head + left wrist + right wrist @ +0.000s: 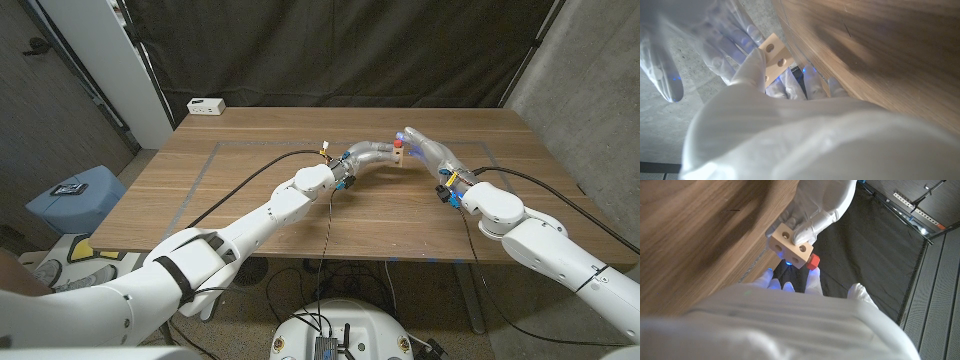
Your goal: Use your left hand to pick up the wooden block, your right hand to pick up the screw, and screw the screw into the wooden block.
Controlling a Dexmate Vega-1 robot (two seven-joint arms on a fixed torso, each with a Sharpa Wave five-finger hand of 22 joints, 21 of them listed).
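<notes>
The pale wooden block (398, 156) with round holes is held above the table's far middle by my left hand (372, 154). In the left wrist view the block (774, 58) sits at my left hand's fingertips (753, 70), with my right hand (715, 40) spread beyond it. In the right wrist view my left hand (819, 202) grips the block (789, 242) from the far side. The red screw (813, 262) touches the block's corner, near my right hand's fingertips (809, 282). My right hand (422, 146) meets the block from the right, with the red screw (398, 144) just above it.
A white box (206, 105) sits at the table's (250, 210) far left corner. Black cables run from both wrists over the table's front edge. A blue stool (78, 196) stands on the floor to the left. A taped outline marks the tabletop.
</notes>
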